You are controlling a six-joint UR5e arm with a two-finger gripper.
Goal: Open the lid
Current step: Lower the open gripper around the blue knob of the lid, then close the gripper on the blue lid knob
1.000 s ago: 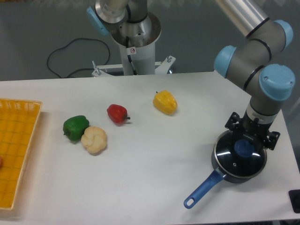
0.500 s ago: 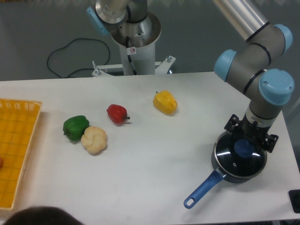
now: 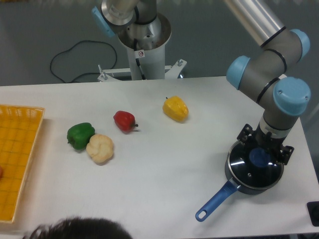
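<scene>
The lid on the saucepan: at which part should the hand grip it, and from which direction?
Grip the round blue knob at the centre of the lid, coming straight down from above. The lid lies flat on the saucepan, so its thin rim gives little purchase; the hand is right above the knob.

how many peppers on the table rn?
3. Green pepper at left, touching a cream-coloured vegetable; red pepper mid-table; yellow pepper further right. Something reddish shows at the yellow basket's left edge, too cropped to identify.
</scene>
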